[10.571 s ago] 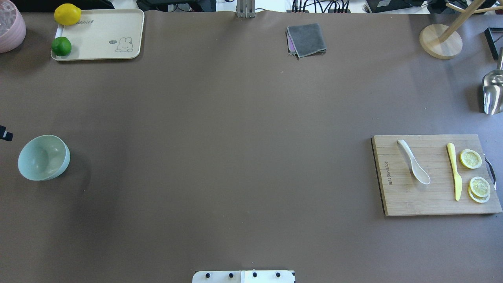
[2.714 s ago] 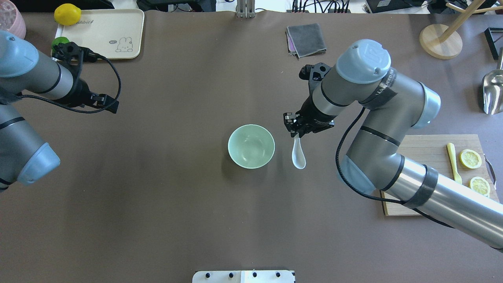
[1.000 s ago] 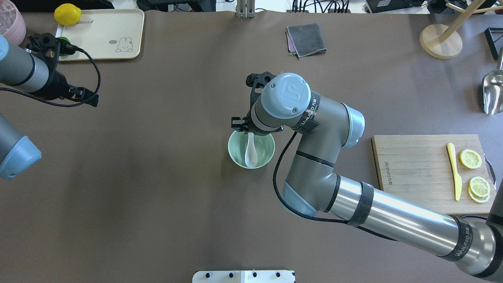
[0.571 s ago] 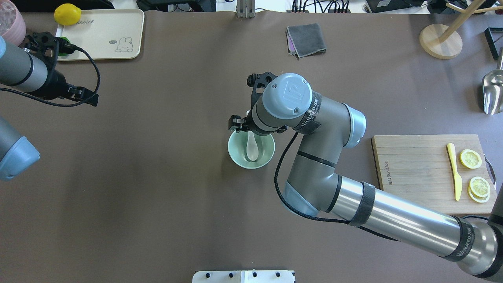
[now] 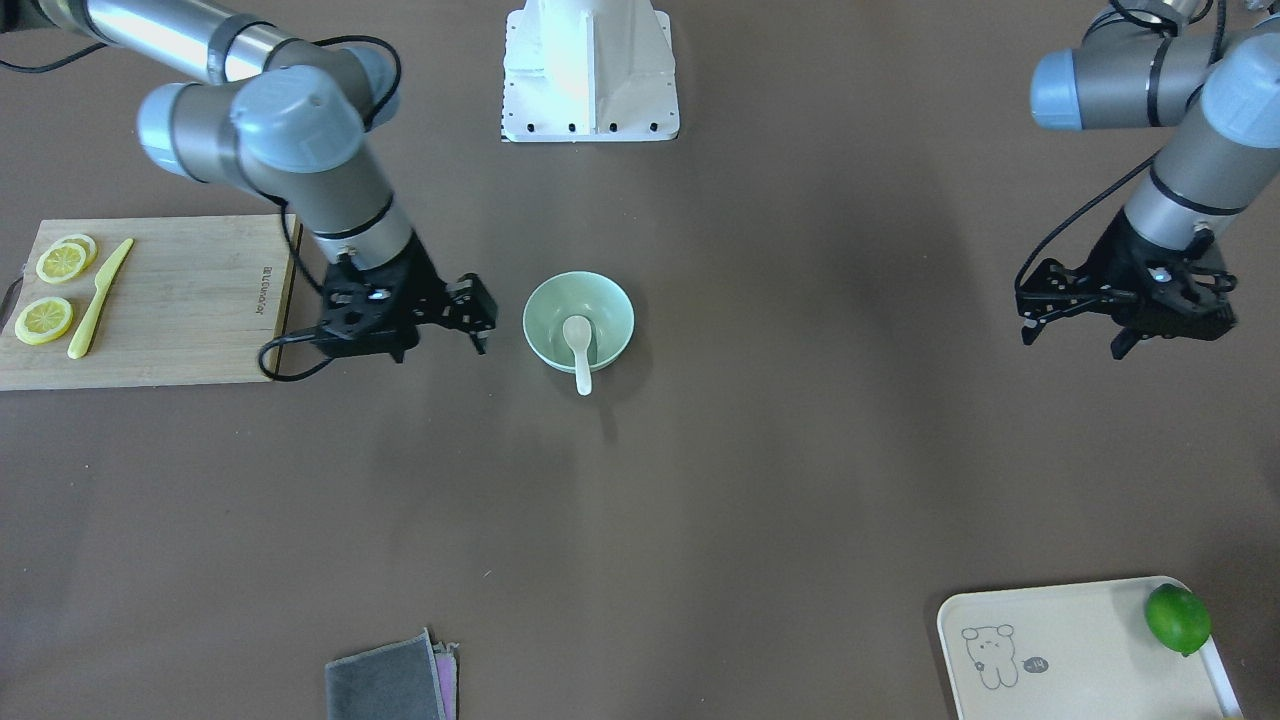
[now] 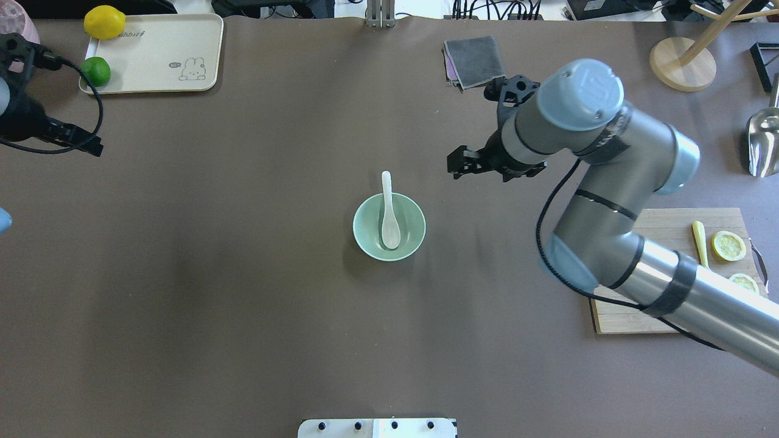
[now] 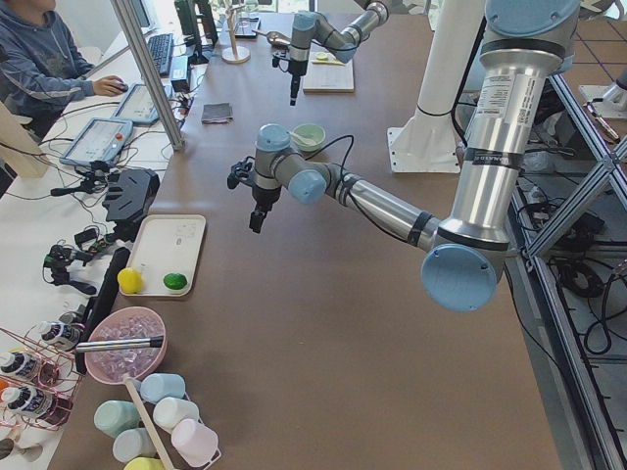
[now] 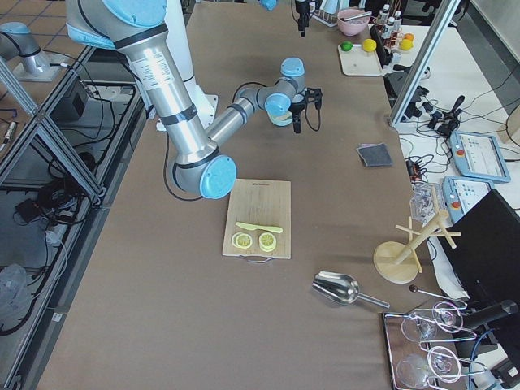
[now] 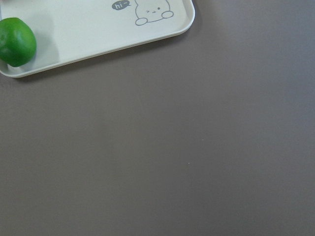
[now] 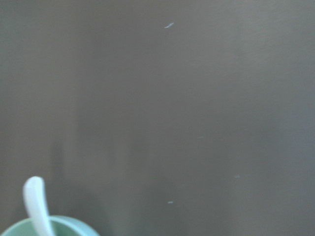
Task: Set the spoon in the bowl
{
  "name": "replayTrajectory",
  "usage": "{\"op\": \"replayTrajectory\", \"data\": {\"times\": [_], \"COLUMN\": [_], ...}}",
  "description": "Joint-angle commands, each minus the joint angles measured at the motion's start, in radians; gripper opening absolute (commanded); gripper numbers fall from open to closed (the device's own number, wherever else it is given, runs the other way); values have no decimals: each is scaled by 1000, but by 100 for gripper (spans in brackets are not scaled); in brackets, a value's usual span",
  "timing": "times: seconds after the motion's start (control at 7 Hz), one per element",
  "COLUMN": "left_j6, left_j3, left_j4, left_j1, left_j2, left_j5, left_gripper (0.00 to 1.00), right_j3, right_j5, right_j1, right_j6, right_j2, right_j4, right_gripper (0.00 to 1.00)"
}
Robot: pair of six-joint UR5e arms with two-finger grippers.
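Note:
The pale mint-green bowl [image 6: 406, 242] stands at the table's middle. The white spoon [image 6: 389, 224] lies in it, scoop inside and handle leaning over the far rim. Both show in the front view, bowl [image 5: 610, 305] and spoon [image 5: 578, 340], and at the bottom left of the right wrist view, bowl rim [image 10: 69, 225] and spoon handle [image 10: 36, 202]. My right gripper [image 6: 465, 165] is open and empty, off to the bowl's right and a little farther back, apart from it [image 5: 425, 335]. My left gripper [image 6: 76, 139] is open and empty at the table's far left [image 5: 1075, 335].
A cutting board [image 6: 654, 231] with a yellow knife [image 6: 700, 240] and lemon slices [image 6: 728, 246] lies at the right. A cream tray [image 6: 158, 55] with a lime [image 6: 95, 71] and a lemon [image 6: 104, 22] is at the far left. A grey cloth [image 6: 475, 61] lies at the back.
My right gripper let go of the spoon, which now rests in the bowl, and moved away to the right and back. My left arm drew farther left.

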Motion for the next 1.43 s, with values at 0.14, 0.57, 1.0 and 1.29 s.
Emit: {"op": "replayTrajectory", "data": {"times": [0.14,0.57,1.0,1.29], "left_j6": [373,570,547,547], "left_j3": [113,191,187,164], "left_j4": [1,-1,-8,1], "left_j1": [-295,-467,-481,-483], "left_j2": [125,223,253,246], "left_j5": [-157,-187,-191,-191], "left_gripper": [97,97,98,98], "right_j3": [75,-24,-166,-190], "right_j5": [224,263,257,260], "right_j1": [359,659,747,752], "right_j6": [-493,-1044,-1223,-1222], "right_j2": [-343,-435,-438,-439], "right_j4": [-3,-182,-199,-198], "right_gripper": [100,100,100,100]}}
